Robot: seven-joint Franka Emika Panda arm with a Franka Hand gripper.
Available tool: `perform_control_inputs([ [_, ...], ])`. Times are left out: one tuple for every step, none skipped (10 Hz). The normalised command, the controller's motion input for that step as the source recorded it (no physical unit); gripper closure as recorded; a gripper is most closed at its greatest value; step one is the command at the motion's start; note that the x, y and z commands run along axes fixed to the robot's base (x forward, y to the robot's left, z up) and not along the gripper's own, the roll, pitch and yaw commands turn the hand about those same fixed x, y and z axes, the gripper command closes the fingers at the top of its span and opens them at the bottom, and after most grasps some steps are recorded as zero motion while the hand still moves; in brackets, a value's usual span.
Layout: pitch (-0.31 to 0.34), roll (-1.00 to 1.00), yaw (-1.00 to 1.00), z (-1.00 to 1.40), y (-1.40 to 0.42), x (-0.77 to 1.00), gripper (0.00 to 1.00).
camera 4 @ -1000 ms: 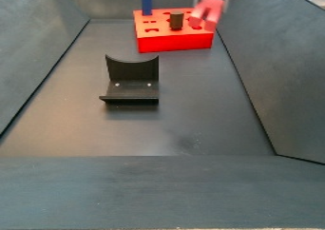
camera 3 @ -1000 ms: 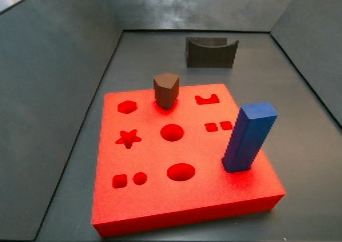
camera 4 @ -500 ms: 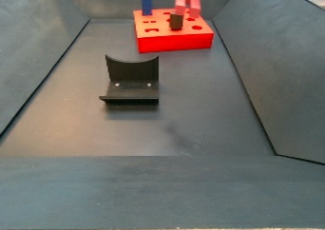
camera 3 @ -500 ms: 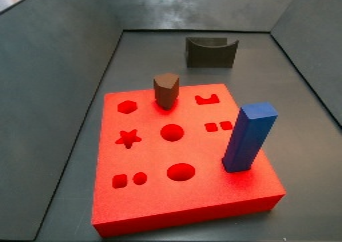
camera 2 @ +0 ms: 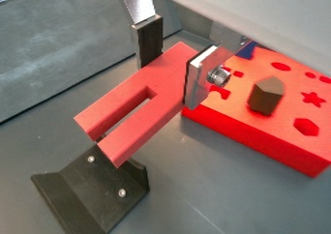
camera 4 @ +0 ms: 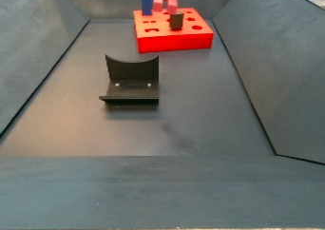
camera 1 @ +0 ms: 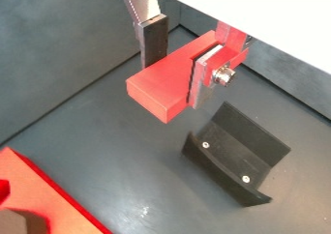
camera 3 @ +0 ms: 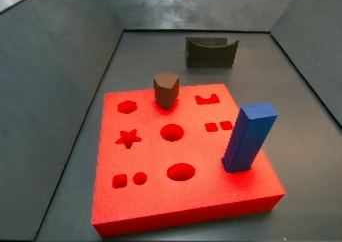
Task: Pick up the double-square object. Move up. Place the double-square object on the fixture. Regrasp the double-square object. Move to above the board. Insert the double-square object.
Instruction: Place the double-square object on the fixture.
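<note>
Above the floor, between board (camera 2: 278,112) and fixture (camera 1: 239,153): hand (camera 1: 181,59) clamped on the red bar (camera 2: 135,112), held level and high, probably for setting down into the fixture's notch before regrasping.

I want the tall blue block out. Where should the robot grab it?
Its top end, from straight above: the blue block stands upright in the board, flat sides free. The gripper, between board and fixture, holds the red bar.

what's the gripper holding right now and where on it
The gripper holds the double-square object, its fingers clamped on one end; the rest juts out free above the floor.
</note>
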Motion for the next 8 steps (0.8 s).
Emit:
perform_control_inputs([
  [0.109,-1.0,-0.04,-0.29,0.74,1.0,1.0],
  [0.107,-1.0,-0.05,-0.25,0.7,1.0,1.0],
  [0.121,-1.0,-0.06,-0.13,0.5,0.97,1.0],
  [0.128,-1.0,-0.07,-0.09,0.39,0.91,1.0],
  [0.132,-1.0,-0.09,-0.06,0.17,0.8,1.0],
  [0.129,-1.0,-0.1,-0.05,0.1,0.72,1.0],
  [0.133,-1.0,-0.12,-0.03,0.08,0.6,1.0],
  [0.131,-1.0,-0.13,-0.03,0.07,0.55,1.0],
])
